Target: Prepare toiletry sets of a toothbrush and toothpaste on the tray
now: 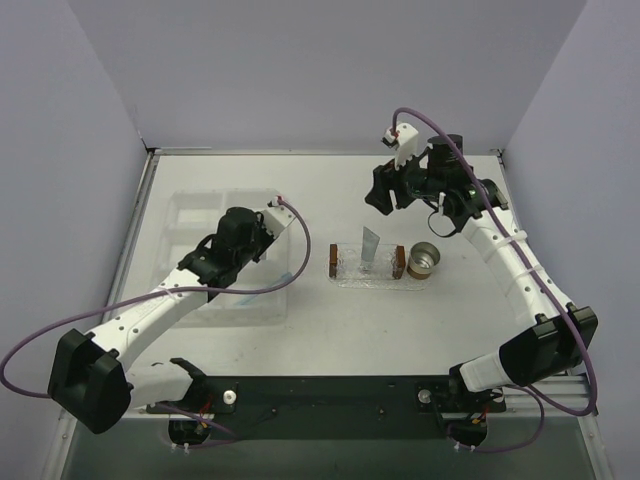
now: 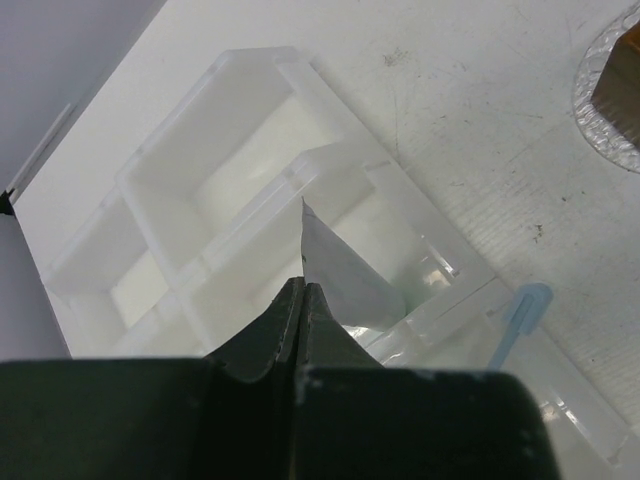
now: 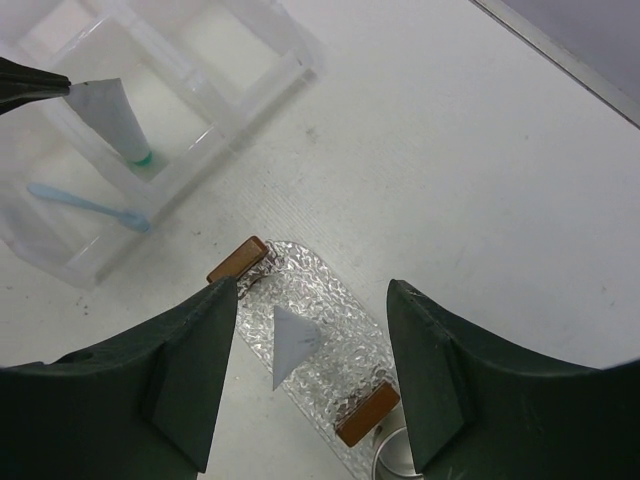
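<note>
My left gripper (image 2: 303,285) is shut on the flat crimped end of a pale toothpaste tube (image 2: 345,275). The tube hangs over a compartment of the clear box, and its teal cap (image 3: 143,158) points down. In the top view this gripper (image 1: 225,255) is over the box. A second toothpaste tube (image 3: 290,340) stands on the bumpy clear oval tray (image 3: 345,325), which has brown end handles (image 1: 333,260). My right gripper (image 3: 312,290) is open and empty, above the tray (image 1: 350,272). The light-blue toothbrush (image 3: 90,205) lies in the box and also shows in the left wrist view (image 2: 520,315).
The clear compartment box (image 1: 190,215) stands at the left of the table. A small metal cup (image 1: 425,260) stands right beside the tray's right handle. Walls close in the table at the left, back and right.
</note>
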{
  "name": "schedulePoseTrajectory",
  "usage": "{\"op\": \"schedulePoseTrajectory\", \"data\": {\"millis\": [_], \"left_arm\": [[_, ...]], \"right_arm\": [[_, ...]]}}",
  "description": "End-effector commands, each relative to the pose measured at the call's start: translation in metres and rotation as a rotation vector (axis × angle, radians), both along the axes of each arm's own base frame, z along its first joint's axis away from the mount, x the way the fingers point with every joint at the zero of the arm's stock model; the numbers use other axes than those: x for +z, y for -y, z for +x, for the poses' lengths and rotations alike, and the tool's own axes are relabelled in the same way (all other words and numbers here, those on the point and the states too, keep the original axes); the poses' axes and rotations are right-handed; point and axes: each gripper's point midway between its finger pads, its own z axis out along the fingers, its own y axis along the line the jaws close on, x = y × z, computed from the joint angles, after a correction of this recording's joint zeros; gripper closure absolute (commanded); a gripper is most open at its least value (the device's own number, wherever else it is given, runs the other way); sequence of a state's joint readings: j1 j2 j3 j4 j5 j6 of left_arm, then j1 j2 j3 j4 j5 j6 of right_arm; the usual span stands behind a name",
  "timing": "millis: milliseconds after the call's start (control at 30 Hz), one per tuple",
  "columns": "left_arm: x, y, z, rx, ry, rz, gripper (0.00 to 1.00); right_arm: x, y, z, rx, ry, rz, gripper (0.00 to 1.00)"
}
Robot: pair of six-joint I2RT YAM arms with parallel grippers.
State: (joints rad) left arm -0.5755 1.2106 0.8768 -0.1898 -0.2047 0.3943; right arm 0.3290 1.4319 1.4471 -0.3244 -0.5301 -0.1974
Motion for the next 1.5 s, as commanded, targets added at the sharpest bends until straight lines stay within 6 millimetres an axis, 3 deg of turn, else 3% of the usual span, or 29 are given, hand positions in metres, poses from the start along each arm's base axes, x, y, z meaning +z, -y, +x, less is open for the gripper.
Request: {"op": "schedulePoseTrajectory", "data": {"millis": [0,300,667,867,1033,1467], "left_arm": [[0.033,0.002,0.006,0.011,0.094,-0.09,1.0],[0.069,-0.006,0.014,0.034,0.161,-0.137,1.0],[0.134,0.0,0.019,-0.005,0.237,-0.236,1.0],[0.166,0.008,0.007,-0.079,0.255,-0.307,1.0],[0.193,0.027,-0.009,-0.198,0.249,-0.381,1.0],[0.228,0.057,-0.032,-0.364,0.196,-0.498,1.0]], "right_arm": [[0.009,-0.018,-0.012,0.078,-0.002,0.052,0.43],[0.026,-0.046,-0.017,0.216,0.027,0.073,0.38],[0.036,-0.078,-0.023,0.382,-0.021,0.171,0.31],[0.044,-0.093,-0.025,0.483,0.001,0.227,0.3],[0.051,-0.106,-0.027,0.556,-0.012,0.283,0.3],[0.049,-0.142,-0.029,0.678,-0.062,0.359,0.3]]}}
